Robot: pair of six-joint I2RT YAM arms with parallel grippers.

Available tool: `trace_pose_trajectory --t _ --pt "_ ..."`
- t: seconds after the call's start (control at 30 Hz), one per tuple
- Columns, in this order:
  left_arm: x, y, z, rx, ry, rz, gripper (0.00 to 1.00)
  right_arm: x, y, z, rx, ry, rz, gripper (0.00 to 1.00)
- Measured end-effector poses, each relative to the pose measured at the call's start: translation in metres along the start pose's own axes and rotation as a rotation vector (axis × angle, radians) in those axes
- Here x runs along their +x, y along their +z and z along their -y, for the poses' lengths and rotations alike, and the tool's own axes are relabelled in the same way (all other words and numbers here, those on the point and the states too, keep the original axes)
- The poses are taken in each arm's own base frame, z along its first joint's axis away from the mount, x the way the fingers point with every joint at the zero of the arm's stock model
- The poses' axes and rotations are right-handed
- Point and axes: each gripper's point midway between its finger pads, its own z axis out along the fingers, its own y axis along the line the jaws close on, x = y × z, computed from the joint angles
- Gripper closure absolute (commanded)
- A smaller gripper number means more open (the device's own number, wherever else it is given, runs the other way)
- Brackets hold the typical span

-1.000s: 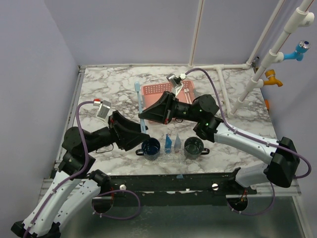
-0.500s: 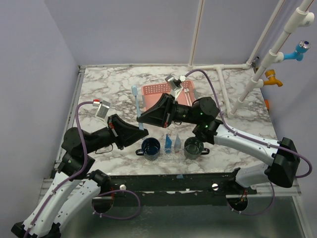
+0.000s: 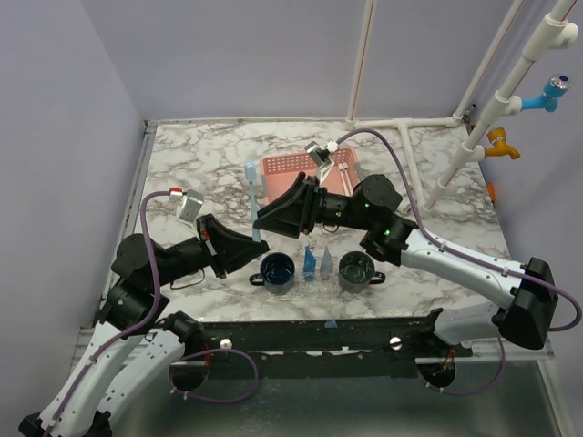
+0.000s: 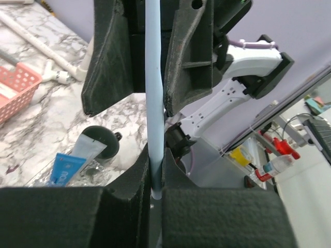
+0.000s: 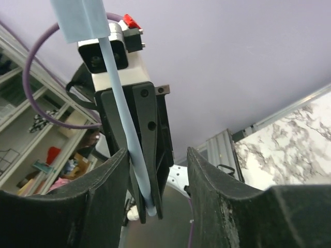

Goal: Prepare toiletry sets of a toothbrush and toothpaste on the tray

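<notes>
The light-blue toothbrush stands nearly upright in the air above the marble, bristle head up. My left gripper is shut on its lower end, and the left wrist view shows the handle pinched between the pads. My right gripper is open, its fingers apart on either side of the handle and no longer squeezing it. A navy mug and a dark green mug stand on the clear tray. A blue tube and a whitish one are between them.
A pink lattice basket holding white items sits behind the arms. White pipes run along the back right. The table's near edge lies just in front of the mugs.
My left gripper has shut on the toothbrush's lower end. My right gripper, shut on the handle before, has opened. The toothbrush has drifted slightly left.
</notes>
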Motion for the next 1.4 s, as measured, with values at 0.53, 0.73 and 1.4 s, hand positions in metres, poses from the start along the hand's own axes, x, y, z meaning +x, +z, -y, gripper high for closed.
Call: trace_pose_trajectory --t 0.53,0.73,1.4 --pt "0.016 -0.018 -0.035 -0.231 0.096 -0.130 1.00 0.001 -0.025 0.011 0.221 -0.090 -0.114 0.37" --pt "0.032 -0.027 -0.044 -0.293 0.122 -0.232 1.00 -0.010 -0.032 0.006 0.288 -0.126 -0.139 0.33" --pt "0.074 -0.061 -0.067 -0.489 0.260 -0.513 1.00 -0.018 -0.053 0.006 0.463 -0.105 -0.216 0.29"
